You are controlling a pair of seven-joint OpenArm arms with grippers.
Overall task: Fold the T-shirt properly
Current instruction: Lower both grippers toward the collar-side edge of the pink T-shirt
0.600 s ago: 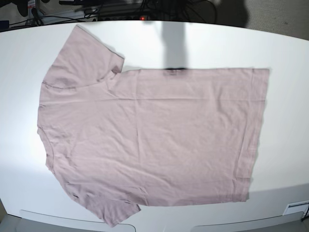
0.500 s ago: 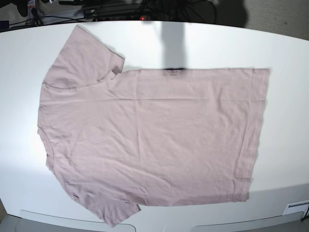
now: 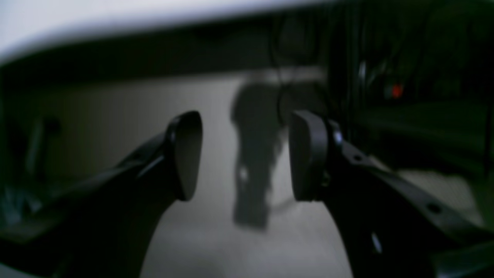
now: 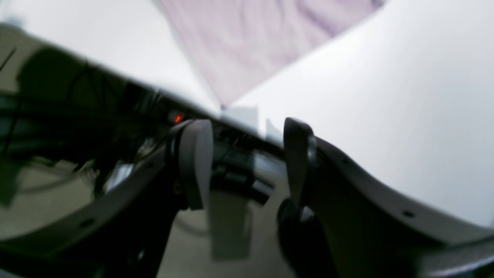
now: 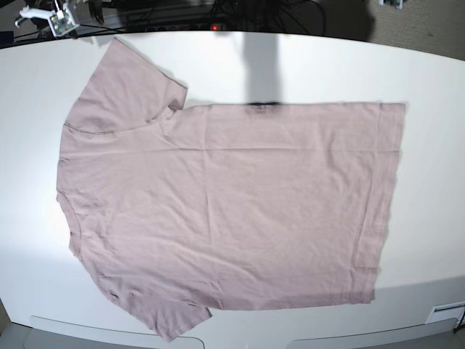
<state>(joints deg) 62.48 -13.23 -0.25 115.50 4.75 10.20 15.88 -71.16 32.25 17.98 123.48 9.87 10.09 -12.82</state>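
Note:
The dusty pink T-shirt (image 5: pixel 225 203) lies spread flat on the white table (image 5: pixel 429 73), neck and sleeves to the left, hem to the right. One sleeve (image 5: pixel 127 83) points to the far edge, the other (image 5: pixel 160 316) to the near edge. In the right wrist view my right gripper (image 4: pixel 246 162) is open and empty, off the far edge of the table, with a corner of the shirt (image 4: pixel 251 46) ahead. In the left wrist view my left gripper (image 3: pixel 247 154) is open and empty, out over the floor beyond the table edge (image 3: pixel 77 23). Neither touches the shirt.
Dark cables and equipment with a red light (image 5: pixel 214 27) sit behind the table's far edge. A white part of the right arm (image 5: pixel 54 20) shows at the top left corner. Grey curved panels (image 5: pixel 109 331) line the near edge, and a white label (image 5: pixel 447 311) is at the near right.
A white part of the right arm has come into the base view at the top left, and a small bit has appeared at the top right. The shirt has not moved.

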